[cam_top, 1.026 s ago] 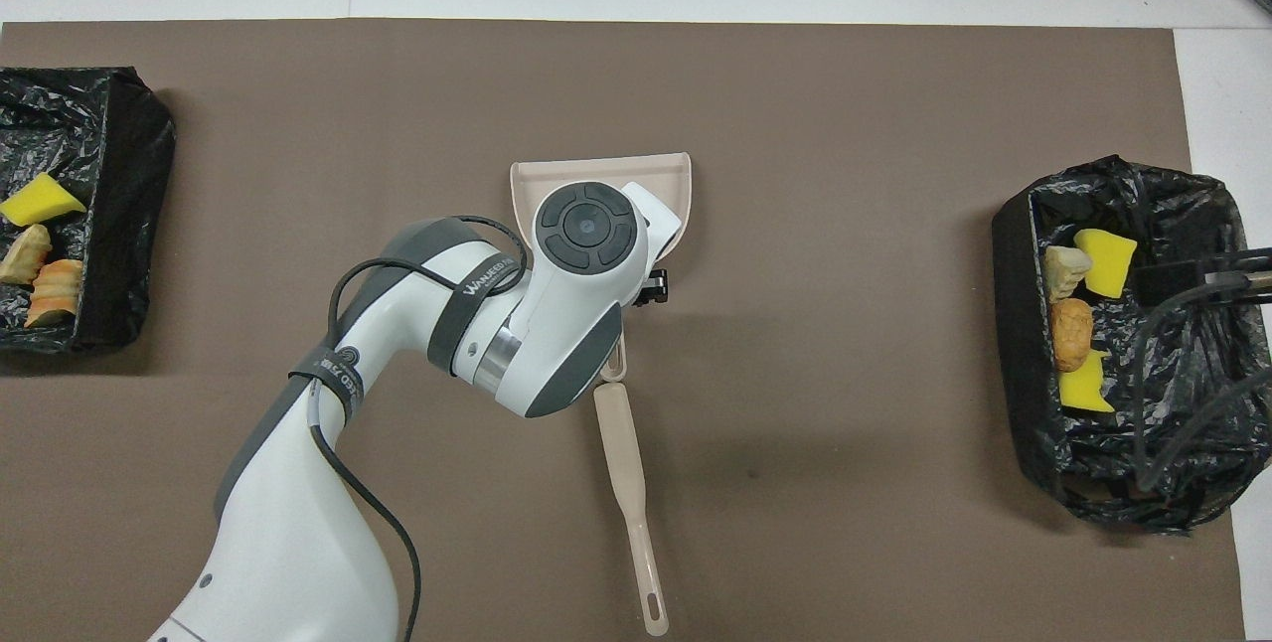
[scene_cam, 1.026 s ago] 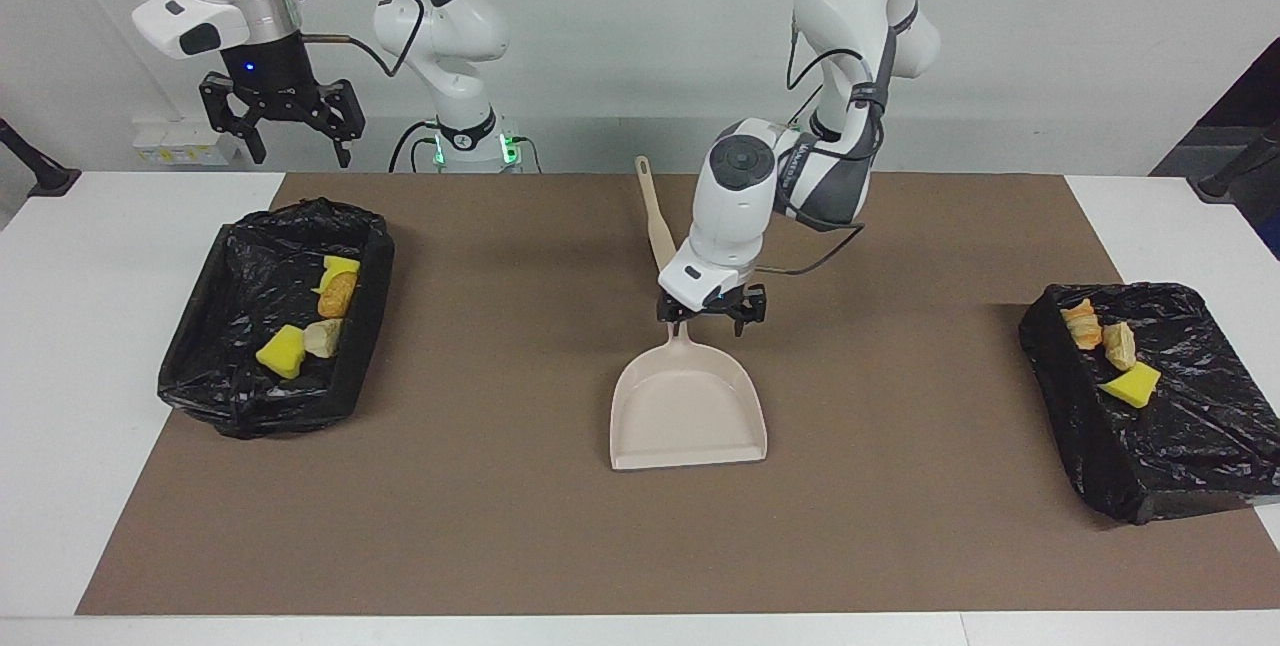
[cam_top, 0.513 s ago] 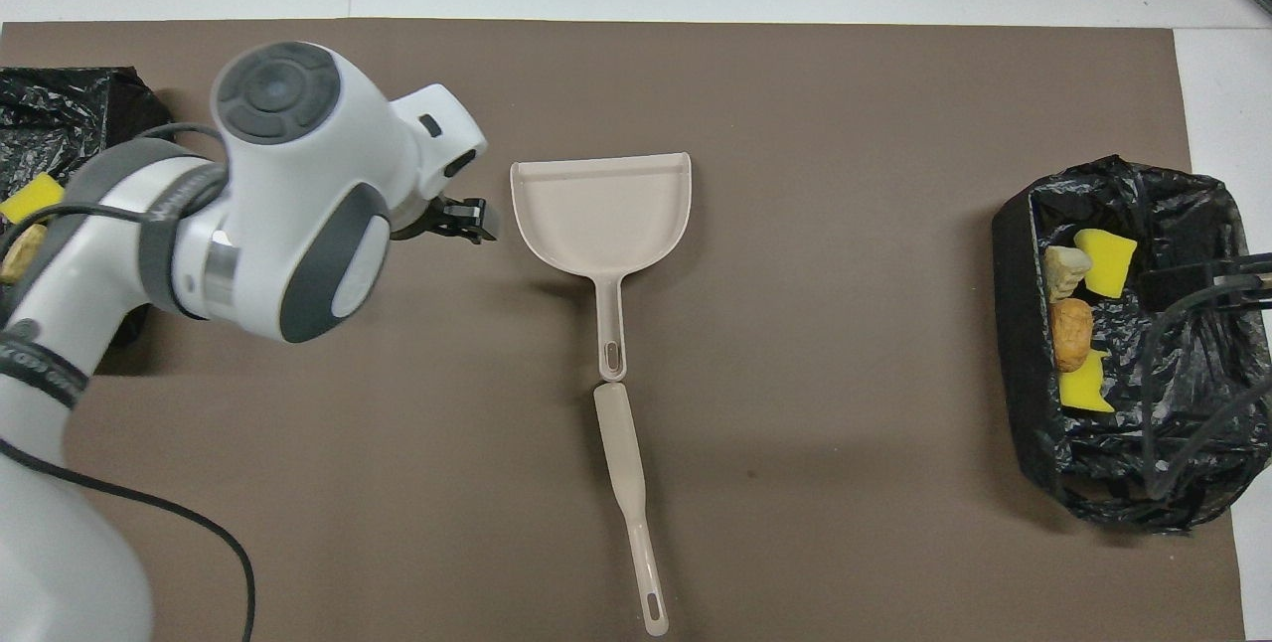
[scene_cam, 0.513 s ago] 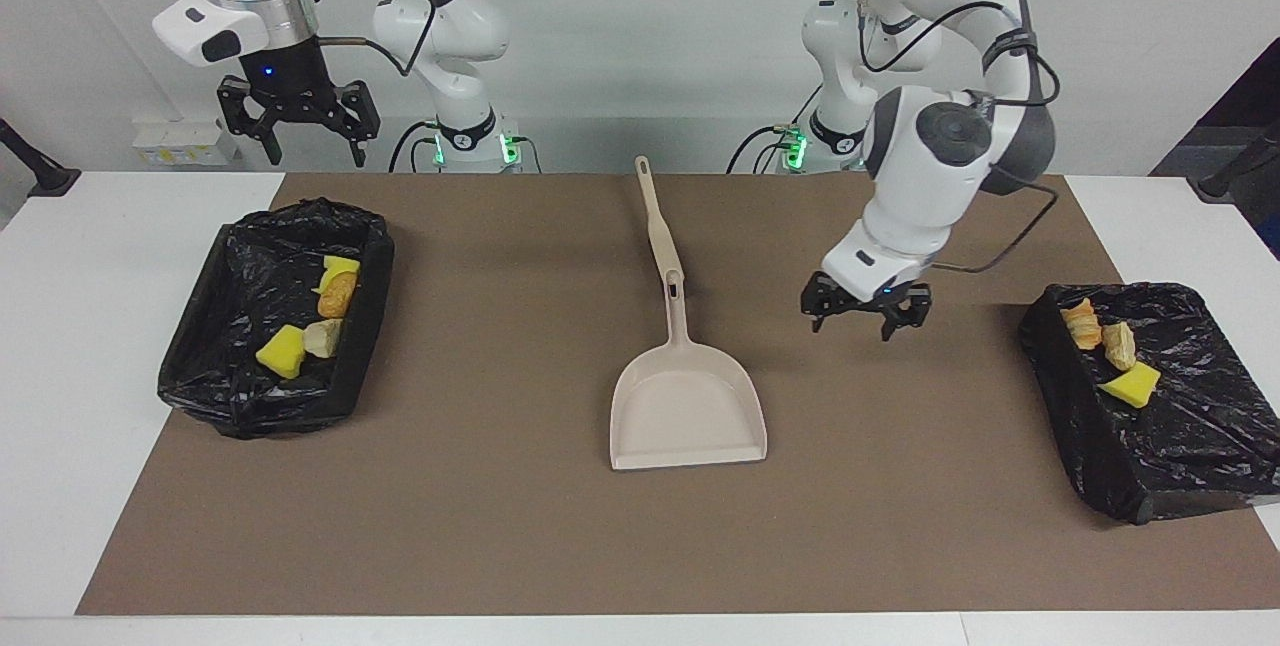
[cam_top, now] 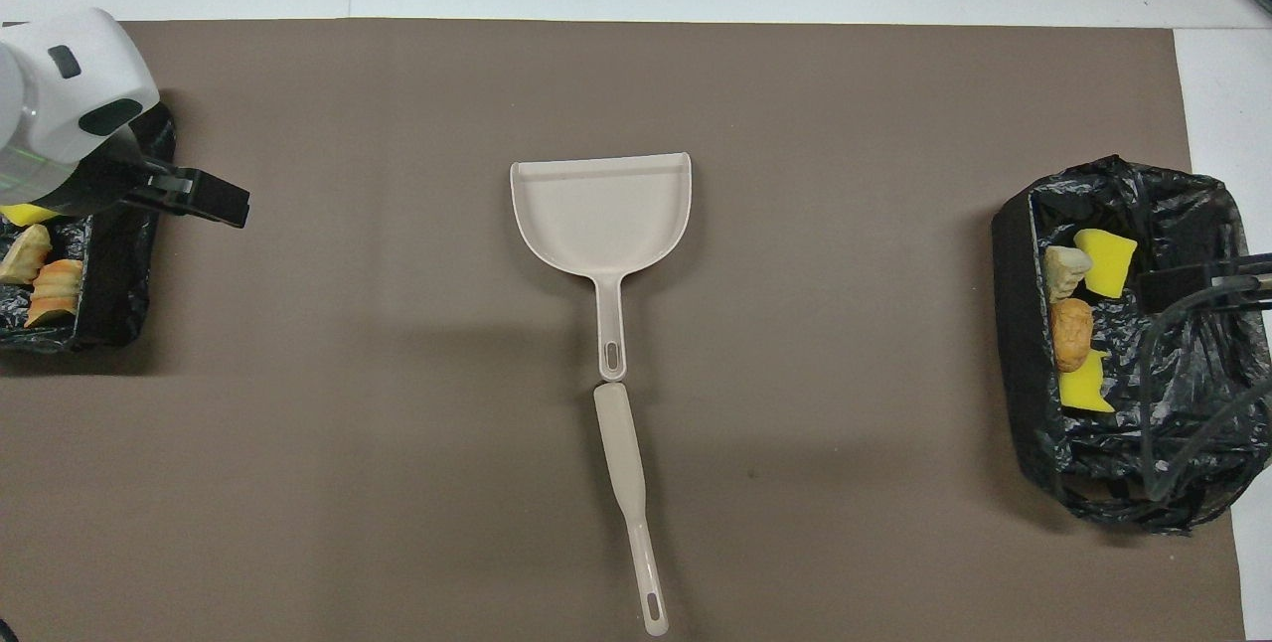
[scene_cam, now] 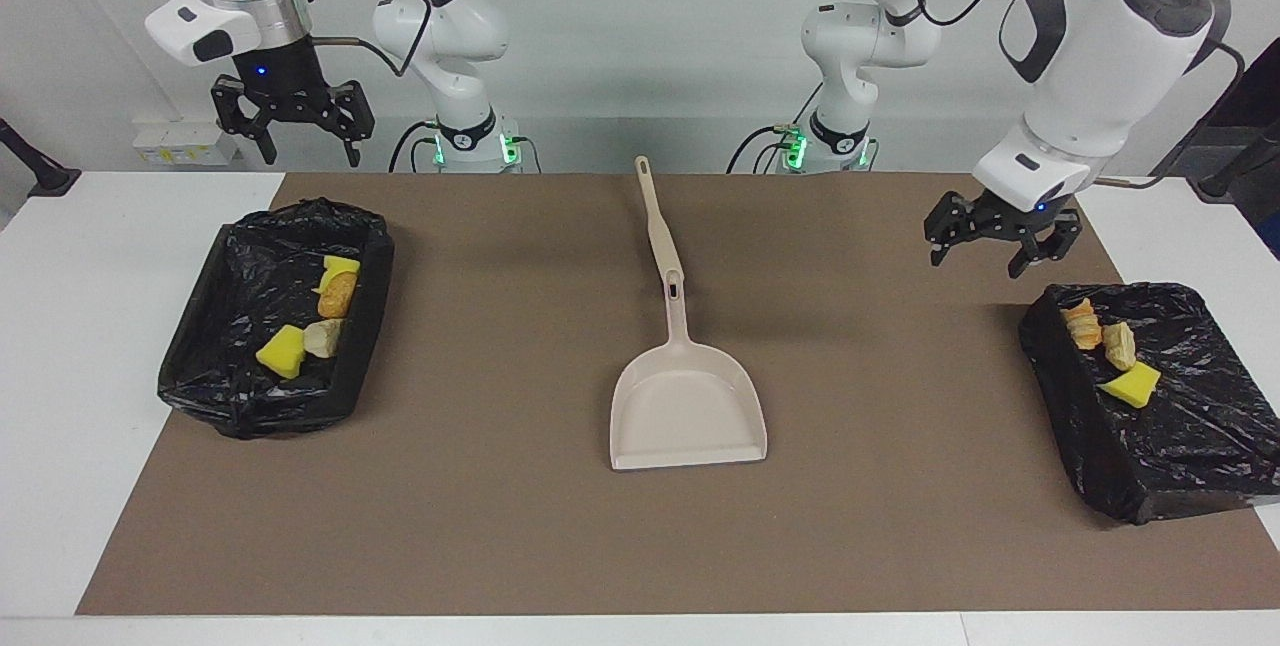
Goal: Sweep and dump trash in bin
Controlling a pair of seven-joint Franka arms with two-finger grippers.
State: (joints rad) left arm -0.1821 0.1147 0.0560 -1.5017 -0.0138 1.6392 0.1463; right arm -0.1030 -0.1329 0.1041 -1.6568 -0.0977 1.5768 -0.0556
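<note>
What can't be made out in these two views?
- Overhead view: the bin at the left arm's end is cut off by the frame edge. The left arm's wrist covers part of it and most of one yellow sponge chunk.
- Overhead view: the right gripper is a blurred dark shape, and with its cables hides part of the other bin.

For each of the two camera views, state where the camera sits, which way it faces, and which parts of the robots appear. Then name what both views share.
Facing view: high across the table, looking at the robots; both arms and bases show, left gripper open above the mat beside one black bin, right gripper open, raised.
Overhead view: above the robots' end, looking steeply down; the left arm's wrist and gripper and the right gripper show.
Shared: dustpan, brush, both bins, trash.
</note>
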